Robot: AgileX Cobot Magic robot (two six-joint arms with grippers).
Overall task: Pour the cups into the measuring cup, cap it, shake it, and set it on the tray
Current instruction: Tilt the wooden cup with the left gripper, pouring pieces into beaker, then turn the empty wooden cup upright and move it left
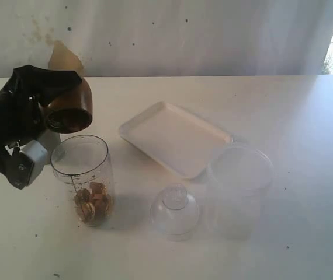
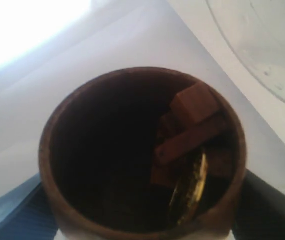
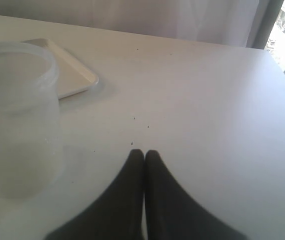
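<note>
**Wooden cup tipped over the measuring cup, pour under way**

Exterior view: the left gripper point(image 1: 58, 96) clasped the wooden cup point(image 1: 67, 108) across its sides, tilted just above the measuring cup point(image 1: 85, 175). The measuring cup stood left of the tray point(image 1: 172, 137) with brown bits and coins in its bottom. Left wrist view: brown blocks point(image 2: 195, 105) and a gold coin point(image 2: 190, 185) lay against the cup's lower wall. The cup looked light, stiff and smooth, so a squeeze across its belly seemed the right hold. Right wrist view: the right gripper point(image 3: 144, 155) was closed on nothing, near the frosted tub point(image 3: 17, 120).
</note>
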